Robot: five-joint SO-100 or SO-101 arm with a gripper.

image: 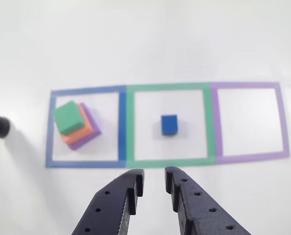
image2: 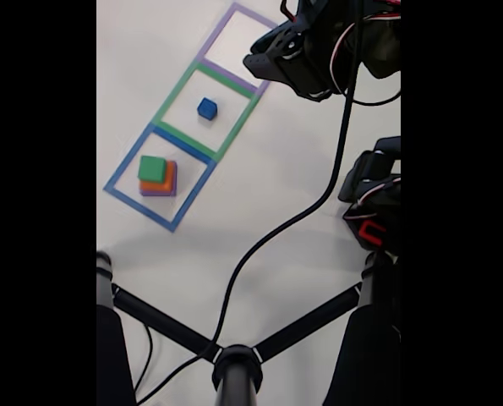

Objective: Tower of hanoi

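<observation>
In the blue square outline a green cube [image: 68, 117] [image2: 152, 168] tops an orange cube [image: 84, 131] [image2: 168, 179], which rests on a purple cube [image: 91, 128] [image2: 158, 192]. The small dark blue cube [image: 169, 124] [image2: 207, 108] sits alone in the green square outline. My black gripper [image: 154, 185] [image2: 253, 61] hovers open and holds nothing. In the other view it is in front of the green outline, short of the blue cube. In the fixed view it hangs at the right of the purple outline.
Three taped square outlines lie in a row on the white table: blue [image: 49, 127], green [image: 210, 122] and purple [image: 281, 120]. A black cable [image2: 319, 199] crosses the table, and a dark stand with legs [image2: 234, 364] occupies the bottom of the fixed view.
</observation>
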